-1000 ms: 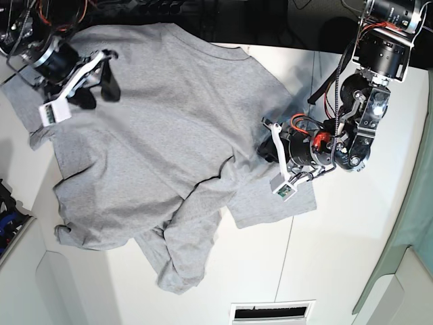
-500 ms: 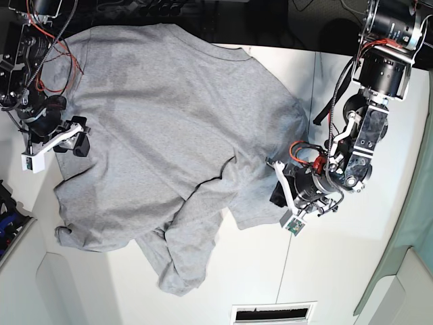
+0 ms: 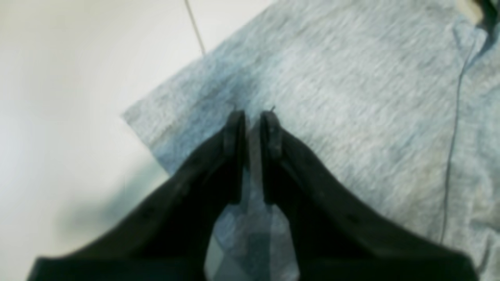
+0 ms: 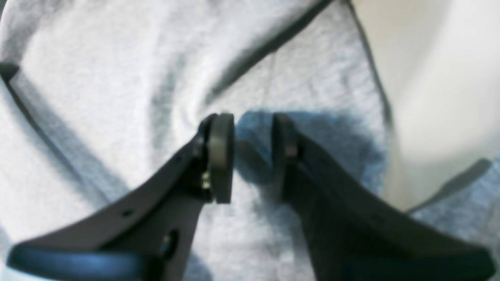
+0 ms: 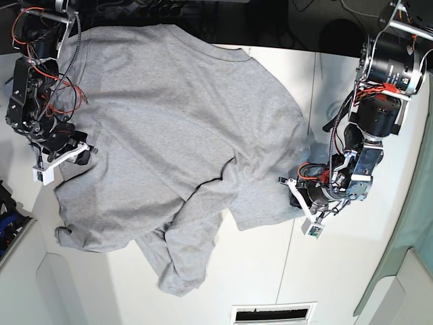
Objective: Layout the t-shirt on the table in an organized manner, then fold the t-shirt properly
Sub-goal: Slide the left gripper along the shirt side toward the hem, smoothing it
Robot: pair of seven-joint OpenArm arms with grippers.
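Note:
The grey t-shirt (image 5: pixel 169 122) lies mostly spread on the white table (image 5: pixel 257 271), with its lower part bunched in folds near the front. My left gripper (image 5: pixel 295 196) sits on the right-hand sleeve close to its corner. In the left wrist view its jaws (image 3: pixel 252 121) are almost together, with a thin strip of t-shirt (image 3: pixel 351 97) cloth in the slit. My right gripper (image 5: pixel 82 153) rests on the shirt's left edge. In the right wrist view its jaws (image 4: pixel 254 148) stand apart on the t-shirt (image 4: pixel 97 78), with wrinkles running to one finger.
A thin dark seam (image 3: pixel 194 27) crosses the table beyond the sleeve. The shirt's collar end reaches the dark back edge (image 5: pixel 270 20). A slotted vent (image 5: pixel 270 313) sits at the front edge and a dark bin with blue parts (image 5: pixel 8 220) at the left.
My right arm came down from the shoulder area to the shirt's left edge and its jaws narrowed. My left gripper slid down and outward along the right-hand sleeve toward its corner.

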